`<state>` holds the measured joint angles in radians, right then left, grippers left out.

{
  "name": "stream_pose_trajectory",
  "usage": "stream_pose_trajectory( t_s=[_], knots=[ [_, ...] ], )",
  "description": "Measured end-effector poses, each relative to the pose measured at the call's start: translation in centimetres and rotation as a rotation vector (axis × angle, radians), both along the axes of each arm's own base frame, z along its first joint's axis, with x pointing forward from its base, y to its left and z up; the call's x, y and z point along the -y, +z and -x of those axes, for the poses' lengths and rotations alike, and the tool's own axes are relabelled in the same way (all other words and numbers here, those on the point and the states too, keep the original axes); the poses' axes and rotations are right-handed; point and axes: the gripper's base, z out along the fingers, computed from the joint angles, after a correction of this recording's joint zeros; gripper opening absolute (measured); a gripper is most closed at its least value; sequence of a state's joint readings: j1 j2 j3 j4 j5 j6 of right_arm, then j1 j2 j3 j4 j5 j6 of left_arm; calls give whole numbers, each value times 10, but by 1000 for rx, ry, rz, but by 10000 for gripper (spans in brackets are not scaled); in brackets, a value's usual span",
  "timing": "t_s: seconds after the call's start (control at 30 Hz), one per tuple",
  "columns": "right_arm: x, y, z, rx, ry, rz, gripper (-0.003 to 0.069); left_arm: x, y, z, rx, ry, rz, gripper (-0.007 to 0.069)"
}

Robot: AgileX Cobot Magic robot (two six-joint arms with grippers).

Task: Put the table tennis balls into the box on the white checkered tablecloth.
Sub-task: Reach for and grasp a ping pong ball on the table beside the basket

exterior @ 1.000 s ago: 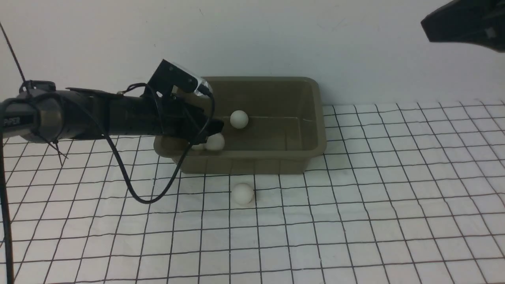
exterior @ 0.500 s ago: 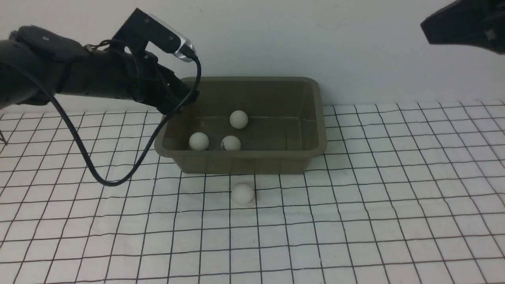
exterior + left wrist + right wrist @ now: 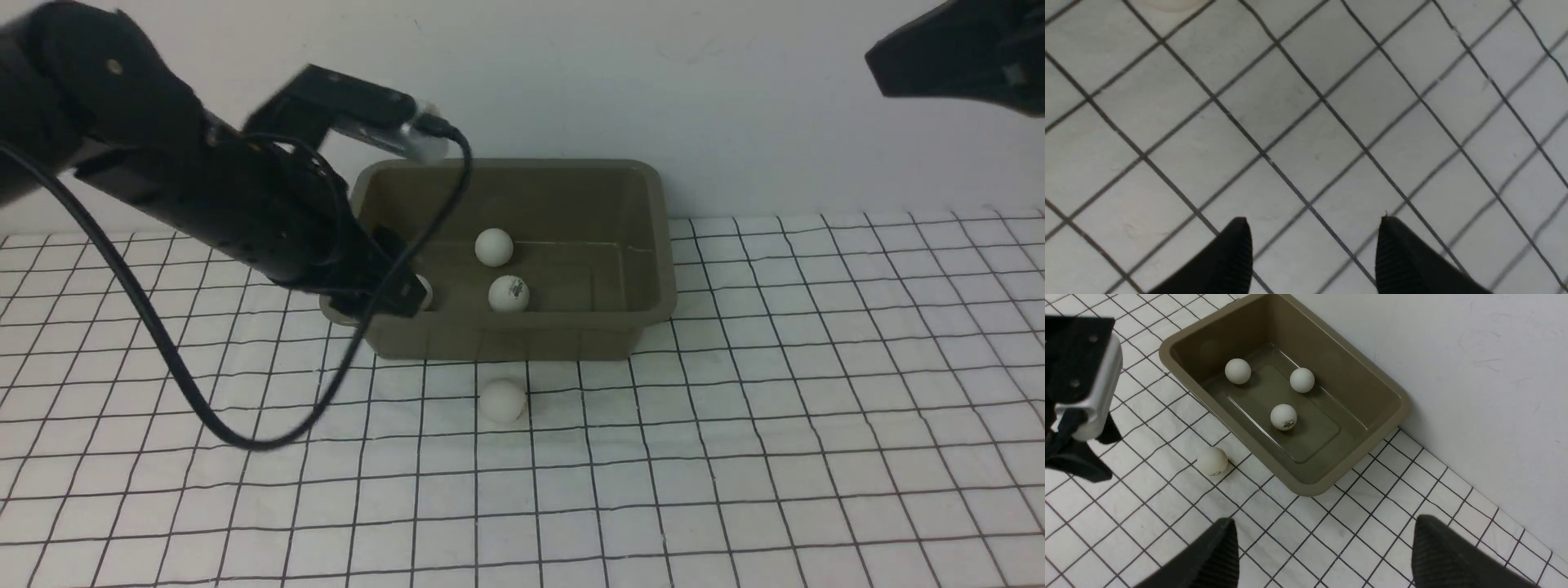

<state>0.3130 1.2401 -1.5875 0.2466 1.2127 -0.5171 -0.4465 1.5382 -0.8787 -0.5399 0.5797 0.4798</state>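
Of the left gripper (image 3: pixel 1313 222), the jaws are held apart with nothing between them, and only the white checkered tablecloth (image 3: pixel 1306 122) is seen beneath. In the front view it shows in front of the near-left corner of the box (image 3: pixel 506 341). Of the right gripper (image 3: pixel 1325 520), the jaws are spread wide and empty, held high at the far right, well apart from all else. The table tennis balls are listed as four, small, matte and white. Three are lodged on the box floor: the far ball (image 3: pixel 494 247), the logo ball (image 3: pixel 509 294) with its dark print, and the left ball (image 3: pixel 1238 371), half hidden by the left arm in the front view. The fourth ball (image 3: pixel 501 401) is found on the cloth just beside the box's near wall, seemingly not touching it. The step in hand is judged to be collection of the fourth ball by the left gripper. The jaws are best lowered astride it, kept clear of the near wall, and closed gently across its widest part, as so light and round a thing is likely to roll away. The cloth should not be pinched.
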Motion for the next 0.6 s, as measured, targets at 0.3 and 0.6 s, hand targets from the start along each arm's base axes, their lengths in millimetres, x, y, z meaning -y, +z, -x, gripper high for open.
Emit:
stream_pose_trajectory(
  t_s=[0.3,0.6],
  knots=[
    [0,0,0,0,0,-1,514,4,-9,-27,226,100,67,414],
    [-1,0,1,-4,7,-14,514,12,-33,-41,241,105,96,493]
  ],
)
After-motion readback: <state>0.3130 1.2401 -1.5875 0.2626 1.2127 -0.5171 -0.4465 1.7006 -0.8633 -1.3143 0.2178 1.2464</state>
